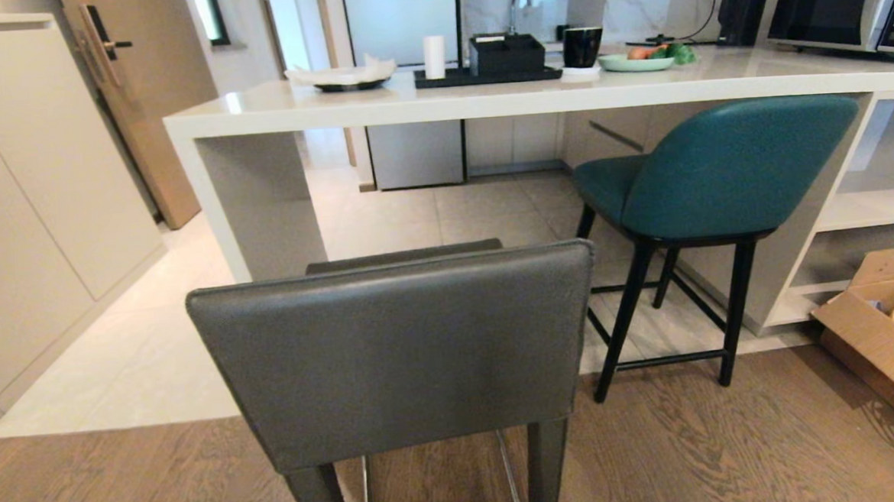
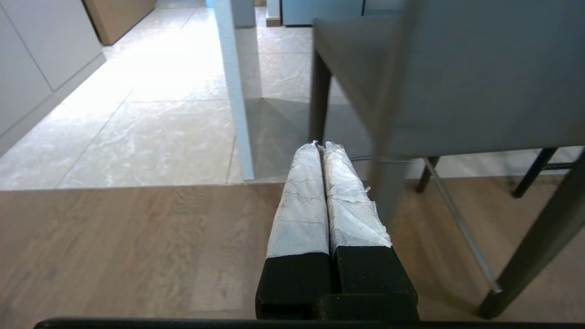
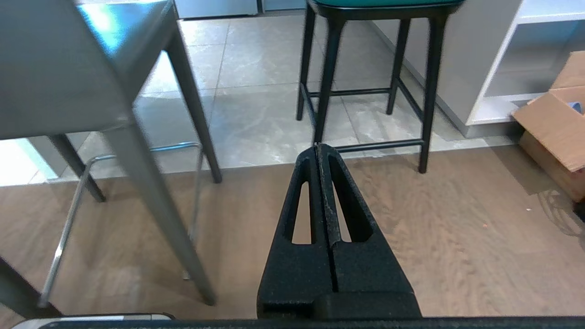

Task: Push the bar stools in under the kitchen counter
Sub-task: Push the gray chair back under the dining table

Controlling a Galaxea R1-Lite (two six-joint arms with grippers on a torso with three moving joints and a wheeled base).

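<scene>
Grey stool (image 1: 395, 353) stands clear of the counter (image 1: 439, 102); teal stool (image 1: 707, 184) sits partly under it. Left gripper (image 2: 323, 145) and right gripper (image 3: 316, 146): jaws closed, empty, above the floor.

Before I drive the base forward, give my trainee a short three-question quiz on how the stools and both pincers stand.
1. True or false: the grey stool is already tucked under the kitchen counter.
2. Which stool has its seat beneath the counter top? A) grey stool B) teal stool C) neither
3. Fill in: the left pincer and right pincer are both ____, holding nothing.

Key
1. False: it stands out on the wooden floor, back toward the robot.
2. B.
3. Shut: each hangs low on its own side of the grey stool, touching nothing.
</scene>
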